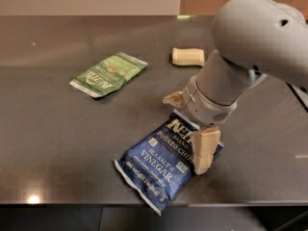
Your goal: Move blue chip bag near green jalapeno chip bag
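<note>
A: Where is the blue chip bag (pixel 159 162)?

B: It lies flat near the front edge of the table (pixel 57 138), set on a slant, its lower crimped end close to that edge. The skin is dark navy and crinkly, with white "Sea Salt & Vinegar" lettering and pale, silvery crimped ends.

A: And the gripper (pixel 184 134)?

B: It sits right over the upper right part of that bag with its jaws spread wide. One cream finger (pixel 204 150) hangs down across the bag's right edge. The other pokes out to the left of the wrist, just past the bag's top end. Nothing is clamped between them. Whether the lower finger actually presses on the bag cannot be told.

A: What are the fingers like?

B: Blocky, matt and cream-coloured, set on a ribbed grey wrist. The arm (pixel 250 47) behind is a smooth, rounded, light grey shell that fills the upper right.

A: Where is the green jalapeno chip bag (pixel 108 73)?

B: Well apart from the blue one, up and to the left. It is smaller, flat and light green, with white lettering, a small red mark and white crimped ends.

A: Anything else?

B: A pale yellow cylindrical lump (pixel 188 57) lies farther back, beside the arm. The tabletop is dark grey and glossy, with soft reflections.
</note>
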Robot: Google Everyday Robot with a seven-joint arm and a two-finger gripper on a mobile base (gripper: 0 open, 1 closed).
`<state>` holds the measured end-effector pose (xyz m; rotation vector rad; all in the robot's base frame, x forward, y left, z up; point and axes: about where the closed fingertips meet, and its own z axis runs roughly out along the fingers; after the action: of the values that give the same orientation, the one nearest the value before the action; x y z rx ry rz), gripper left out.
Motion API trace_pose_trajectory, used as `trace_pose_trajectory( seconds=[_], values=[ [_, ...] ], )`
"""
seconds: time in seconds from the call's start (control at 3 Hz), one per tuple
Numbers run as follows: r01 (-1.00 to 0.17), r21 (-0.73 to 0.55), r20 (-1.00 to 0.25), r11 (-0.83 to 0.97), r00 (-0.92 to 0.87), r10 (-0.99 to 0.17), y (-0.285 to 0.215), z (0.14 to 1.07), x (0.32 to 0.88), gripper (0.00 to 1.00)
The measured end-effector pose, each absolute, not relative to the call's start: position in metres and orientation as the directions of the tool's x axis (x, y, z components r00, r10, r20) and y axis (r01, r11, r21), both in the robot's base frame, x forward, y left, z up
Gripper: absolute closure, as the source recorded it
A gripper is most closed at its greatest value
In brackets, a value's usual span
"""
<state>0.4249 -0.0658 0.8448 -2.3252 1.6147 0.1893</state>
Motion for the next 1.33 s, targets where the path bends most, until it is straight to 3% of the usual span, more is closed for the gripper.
trace_pose_trajectory(
  seconds=[0.33, 0.67, 1.33],
  values=[
    [-0.917, -0.149, -0.262, -0.37, 0.397, -0.88, -0.06, 0.8356, 0.4209, 0.0],
    [-0.906, -0.125, -0.253, -0.403, 0.422, -0.87, -0.0578, 0.8299, 0.4184, 0.18],
    [-0.914, -0.107, -0.246, -0.391, 0.405, -0.881, -0.0581, 0.8334, 0.4196, 0.64]
  ],
)
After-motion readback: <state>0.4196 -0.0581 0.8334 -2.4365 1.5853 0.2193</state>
